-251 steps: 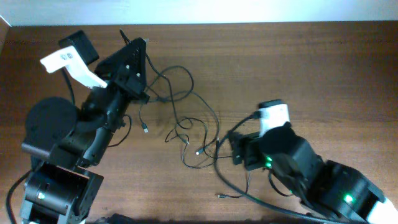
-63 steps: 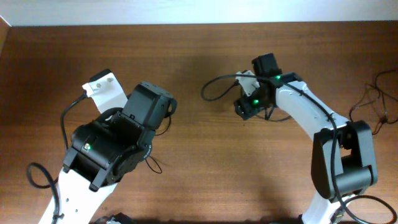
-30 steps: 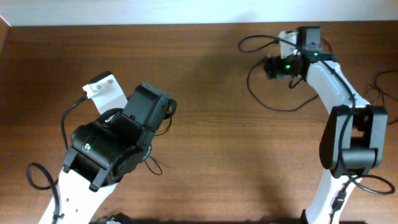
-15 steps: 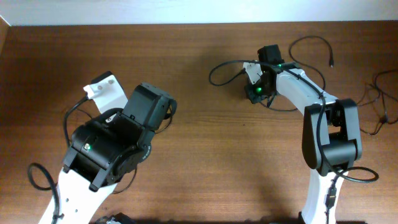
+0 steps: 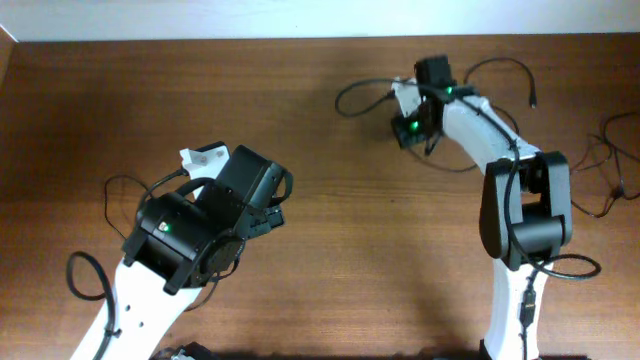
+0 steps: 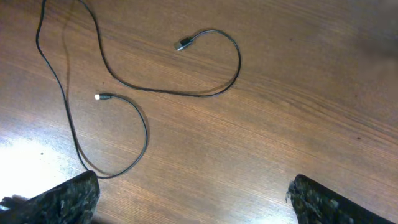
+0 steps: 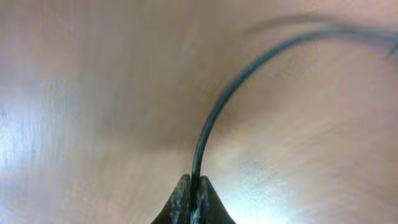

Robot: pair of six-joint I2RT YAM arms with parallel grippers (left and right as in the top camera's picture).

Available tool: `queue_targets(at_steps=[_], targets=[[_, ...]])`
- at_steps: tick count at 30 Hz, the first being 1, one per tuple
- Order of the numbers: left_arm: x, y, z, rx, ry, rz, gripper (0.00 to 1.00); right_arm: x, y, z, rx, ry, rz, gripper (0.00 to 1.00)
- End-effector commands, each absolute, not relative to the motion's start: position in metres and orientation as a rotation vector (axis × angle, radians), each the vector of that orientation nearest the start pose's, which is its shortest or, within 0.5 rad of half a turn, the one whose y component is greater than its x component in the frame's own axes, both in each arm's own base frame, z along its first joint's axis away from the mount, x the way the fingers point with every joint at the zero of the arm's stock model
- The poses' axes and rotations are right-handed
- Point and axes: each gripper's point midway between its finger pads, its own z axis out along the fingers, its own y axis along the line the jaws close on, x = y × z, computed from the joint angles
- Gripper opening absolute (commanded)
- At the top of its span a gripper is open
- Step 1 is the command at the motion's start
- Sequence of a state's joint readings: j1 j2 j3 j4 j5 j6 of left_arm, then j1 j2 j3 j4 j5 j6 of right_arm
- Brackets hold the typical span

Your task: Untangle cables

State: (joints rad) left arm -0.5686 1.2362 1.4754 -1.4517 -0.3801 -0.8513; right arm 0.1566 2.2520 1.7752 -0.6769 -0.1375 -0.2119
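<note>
At the near left the left arm [image 5: 170, 240] bulks over the table [image 5: 380, 250] and hides the wood beneath it in the overhead view. The left gripper [image 6: 194, 182] hangs with its jaws spread wide and nothing between them; only the two dark fingertips show at the bottom corners of its wrist view. Beyond them, one of the cables [image 6: 205, 94] lies flat on the bare wood in loose curves, apart from the fingers, with a small plug at each end.

Toward the far right, the right arm [image 5: 500, 150] reaches up and inward. The right gripper [image 7: 193, 183] is pinched fully closed on a thin black cord [image 7: 212, 115], which rises from the fingertips and bends off to the right. That view is blurred, so it only seems to be the cord that curves below and to the right of the gripper overhead. Another strand [image 5: 500, 62] arcs behind the arm to a plug. A bunch of thin cords [image 5: 612, 165] sits at the right edge.

The table is dark brown wood grain; a pale wall [image 5: 300, 18] runs along its far side.
</note>
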Motion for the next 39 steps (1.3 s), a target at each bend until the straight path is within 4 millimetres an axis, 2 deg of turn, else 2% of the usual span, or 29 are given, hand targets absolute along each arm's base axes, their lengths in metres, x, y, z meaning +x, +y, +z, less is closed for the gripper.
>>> queue_targets(at_steps=[1, 2, 3, 4, 5, 6, 7, 8, 11, 12, 14, 17, 18, 19, 20, 21, 23, 24, 25, 27, 28, 29, 30, 32, 34, 35, 37, 39], targets=[[0.234, -0.075, 0.259, -0.434, 2.595, 0.078, 0.99, 0.589, -0.005, 0.129, -0.228, 2.462, -0.232, 0.04], [0.234, -0.075, 0.26, -0.434, 2.594, 0.078, 0.99, 0.593, -0.047, 0.138, -0.13, 2.435, -0.307, 0.04], [0.234, -0.075, 0.259, -0.434, 2.595, 0.078, 0.99, 0.592, -0.071, 0.139, -0.056, 2.433, -0.315, 0.04], [0.234, -0.075, 0.259, -0.434, 2.595, 0.078, 0.99, 0.586, -0.101, 0.131, 0.05, 2.455, -0.246, 0.04], [0.234, -0.075, 0.259, -0.434, 2.595, 0.078, 0.99, 0.581, -0.106, 0.123, 0.056, 2.48, -0.155, 0.13], [0.234, -0.075, 0.259, -0.434, 2.595, 0.078, 0.99, 0.575, -0.103, 0.12, 0.047, 2.5, -0.046, 0.57], [0.234, -0.075, 0.26, -0.434, 2.594, 0.078, 0.99, 0.574, -0.089, 0.122, 0.015, 2.495, 0.074, 0.91], [0.234, -0.075, 0.259, -0.434, 2.595, 0.078, 0.99, 0.573, -0.066, 0.134, -0.017, 2.469, 0.208, 0.99], [0.234, -0.075, 0.26, -0.434, 2.594, 0.078, 0.99, 0.569, -0.007, 0.187, 0.032, 2.387, 0.447, 0.99], [0.234, -0.075, 0.259, -0.434, 2.595, 0.078, 0.99, 0.559, 0.014, 0.235, 0.027, 2.312, 0.486, 0.99], [0.234, -0.075, 0.26, -0.434, 2.594, 0.078, 0.99, 0.529, 0.025, 0.323, -0.016, 2.16, 0.469, 0.99], [0.234, -0.075, 0.259, -0.434, 2.595, 0.078, 0.99, 0.447, 0.028, 0.45, 0.035, 1.925, 0.495, 0.98], [0.234, -0.075, 0.259, -0.434, 2.595, 0.078, 0.99, 0.422, 0.036, 0.503, 0.017, 1.769, 0.516, 0.99], [0.234, -0.075, 0.259, -0.434, 2.595, 0.078, 0.99, 0.405, 0.049, 0.528, -0.027, 1.699, 0.538, 0.98], [0.234, -0.075, 0.26, -0.434, 2.594, 0.078, 0.99, 0.392, 0.063, 0.531, -0.09, 1.695, 0.536, 0.99], [0.234, -0.075, 0.259, -0.434, 2.595, 0.078, 0.99, 0.381, 0.077, 0.525, -0.144, 1.722, 0.532, 0.99], [0.234, -0.075, 0.259, -0.434, 2.595, 0.078, 0.99, 0.369, 0.109, 0.482, -0.193, 1.843, 0.543, 0.99], [0.234, -0.075, 0.26, -0.434, 2.594, 0.078, 0.99, 0.364, 0.132, 0.457, -0.239, 1.869, 0.572, 0.99], [0.234, -0.075, 0.259, -0.434, 2.595, 0.078, 0.99, 0.359, 0.143, 0.433, -0.256, 1.878, 0.564, 0.99], [0.234, -0.075, 0.259, -0.434, 2.595, 0.078, 0.99, 0.35, 0.14, 0.393, -0.225, 1.879, 0.5, 0.99], [0.234, -0.075, 0.259, -0.434, 2.595, 0.078, 0.99, 0.343, 0.126, 0.363, -0.182, 1.87, 0.445, 0.99], [0.234, -0.075, 0.259, -0.434, 2.595, 0.078, 0.99, 0.336, 0.117, 0.344, -0.153, 1.848, 0.411, 0.99], [0.234, -0.075, 0.259, -0.434, 2.595, 0.078, 0.99, 0.316, 0.108, 0.318, -0.139, 1.784, 0.405, 0.99], [0.234, -0.075, 0.26, -0.434, 2.594, 0.078, 0.99, 0.287, 0.099, 0.299, -0.136, 1.754, 0.408, 0.99], [0.234, -0.075, 0.26, -0.434, 2.594, 0.078, 0.99, 0.284, 0.099, 0.321, -0.139, 1.694, 0.421, 0.99], [0.234, -0.075, 0.259, -0.434, 2.595, 0.078, 0.99, 0.283, 0.099, 0.32, -0.139, 1.698, 0.42, 0.99], [0.235, -0.075, 0.26, -0.435, 2.593, 0.077, 0.99, 0.279, 0.097, 0.304, -0.139, 1.765, 0.409, 0.99], [0.234, -0.075, 0.26, -0.434, 2.594, 0.078, 0.99, 0.27, 0.094, 0.275, -0.144, 1.89, 0.391, 0.99]])
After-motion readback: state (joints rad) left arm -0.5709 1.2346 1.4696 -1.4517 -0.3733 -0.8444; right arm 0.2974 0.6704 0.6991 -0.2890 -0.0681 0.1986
